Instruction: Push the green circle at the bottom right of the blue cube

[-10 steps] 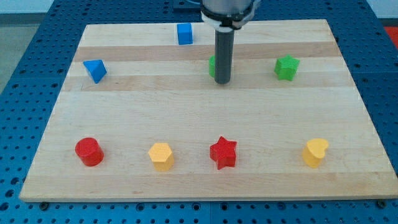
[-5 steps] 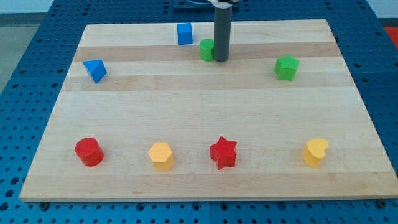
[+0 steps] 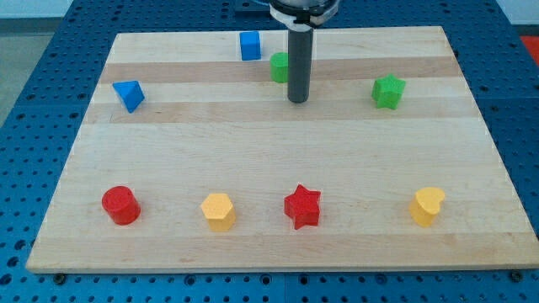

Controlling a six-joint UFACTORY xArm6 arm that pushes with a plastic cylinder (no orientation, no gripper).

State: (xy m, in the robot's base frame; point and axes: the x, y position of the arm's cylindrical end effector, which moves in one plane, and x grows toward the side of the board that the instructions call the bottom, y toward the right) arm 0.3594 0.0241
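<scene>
The green circle [image 3: 279, 66] sits near the view's top, just right of and below the blue cube [image 3: 249, 45], with a small gap between them. My tip [image 3: 298, 100] is on the board below and slightly right of the green circle. The rod's shaft crosses in front of the circle's right edge. The tip itself does not touch the circle.
A blue block [image 3: 129, 94] lies at the left. A green star [image 3: 388, 91] lies at the right. Along the bottom stand a red cylinder [image 3: 120, 204], a yellow hexagon [image 3: 218, 210], a red star [image 3: 302, 206] and a yellow heart [image 3: 427, 205]. The wooden board [image 3: 278, 151] rests on a blue pegboard.
The green circle was pushed up toward the view's top, closer to the blue cube. My tip went up with it, then drew back down.
</scene>
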